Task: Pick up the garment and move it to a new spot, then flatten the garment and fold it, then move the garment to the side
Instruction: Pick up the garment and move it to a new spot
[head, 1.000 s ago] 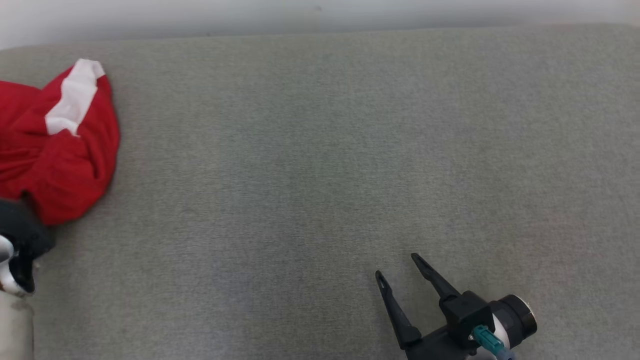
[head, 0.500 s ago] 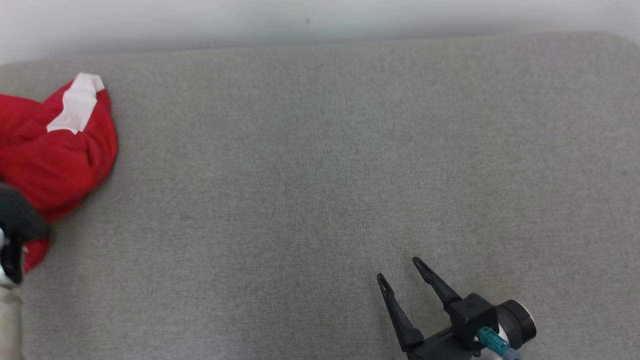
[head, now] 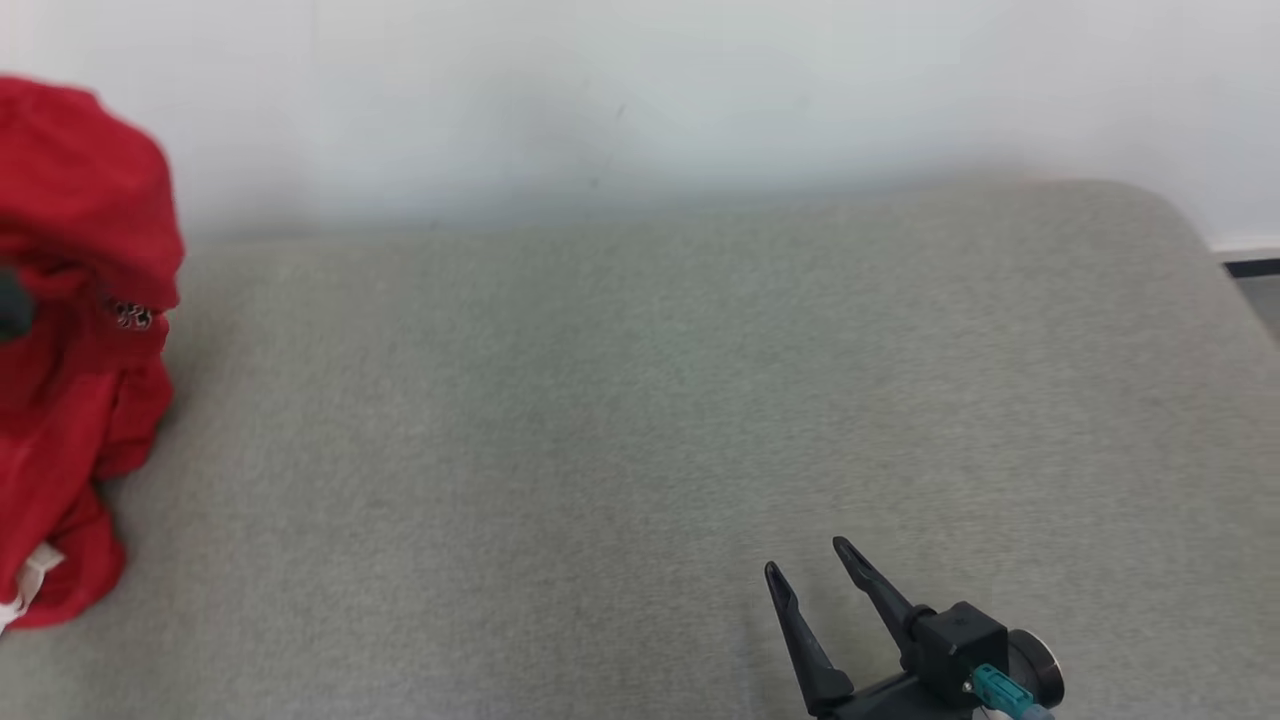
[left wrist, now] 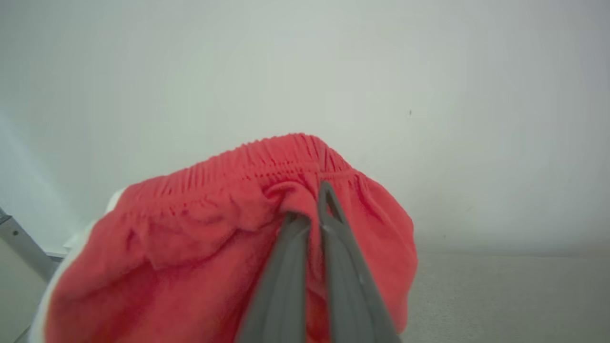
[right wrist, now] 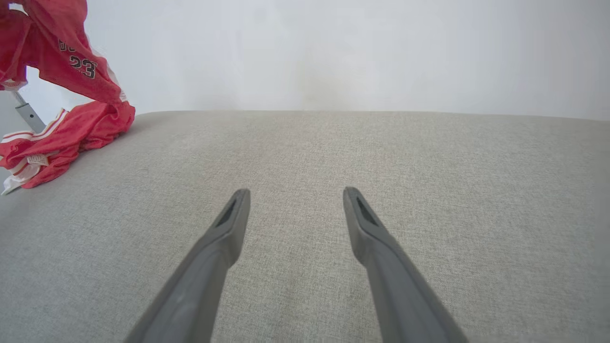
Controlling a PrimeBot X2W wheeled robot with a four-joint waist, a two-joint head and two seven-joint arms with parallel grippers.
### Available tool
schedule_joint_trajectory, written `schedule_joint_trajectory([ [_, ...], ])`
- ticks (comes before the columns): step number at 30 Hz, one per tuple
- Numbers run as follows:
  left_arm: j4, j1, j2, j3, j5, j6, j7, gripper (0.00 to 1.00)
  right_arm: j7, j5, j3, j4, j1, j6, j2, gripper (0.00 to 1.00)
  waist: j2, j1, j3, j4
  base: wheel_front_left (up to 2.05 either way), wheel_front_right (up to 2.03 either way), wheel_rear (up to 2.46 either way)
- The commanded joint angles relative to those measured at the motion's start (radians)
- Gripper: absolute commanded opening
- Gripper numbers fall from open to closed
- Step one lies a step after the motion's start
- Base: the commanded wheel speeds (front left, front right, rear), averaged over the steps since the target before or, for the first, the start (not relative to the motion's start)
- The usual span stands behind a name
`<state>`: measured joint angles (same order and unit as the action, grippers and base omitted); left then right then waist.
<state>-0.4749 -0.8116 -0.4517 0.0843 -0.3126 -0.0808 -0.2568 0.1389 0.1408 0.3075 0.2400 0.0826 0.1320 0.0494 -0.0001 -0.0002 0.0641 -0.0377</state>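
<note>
The garment (head: 80, 340) is a pair of red shorts with white trim and a number print, hanging at the far left with its lower end resting on the grey surface (head: 640, 420). In the left wrist view my left gripper (left wrist: 310, 205) is shut on a fold of the garment (left wrist: 228, 238) just below its elastic waistband. The right wrist view shows the garment (right wrist: 71, 119) raised at the upper left, its bottom piled on the surface. My right gripper (head: 808, 560) stands open and empty at the lower right, low over the surface (right wrist: 305, 157).
A pale wall (head: 640, 100) runs behind the grey padded surface. The surface's rounded right corner (head: 1190, 220) drops to a dark floor strip. A grey metal post (right wrist: 24, 114) stands behind the garment at the left.
My left gripper has shut on the garment and lifted its upper part, with the lower end still on the surface. The head camera has tilted up, showing more wall. The right gripper has moved up a little.
</note>
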Motion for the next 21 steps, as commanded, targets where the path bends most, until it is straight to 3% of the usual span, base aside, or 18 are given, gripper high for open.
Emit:
schedule_joint_trajectory([
  [1,0.023,-0.015,0.015,-0.013,-0.012,-0.008,-0.008,0.00,0.009,0.010,0.001,0.006,0.002,-0.002,0.002,1.00,0.0001,0.0002,-0.064,-0.062,0.00,0.00,0.00],
  [12,0.188,-0.022,0.136,-0.161,-0.041,-0.033,-0.048,0.00,0.028,0.011,0.000,0.040,0.016,-0.002,0.001,1.00,0.0001,0.0002,-0.080,-0.235,0.00,0.00,0.00],
  [21,0.178,0.042,0.269,-0.296,-0.043,-0.040,0.008,0.00,0.022,-0.002,-0.008,0.023,0.036,-0.002,0.001,1.00,0.0001,0.0002,-0.016,-0.363,0.00,0.00,0.00],
])
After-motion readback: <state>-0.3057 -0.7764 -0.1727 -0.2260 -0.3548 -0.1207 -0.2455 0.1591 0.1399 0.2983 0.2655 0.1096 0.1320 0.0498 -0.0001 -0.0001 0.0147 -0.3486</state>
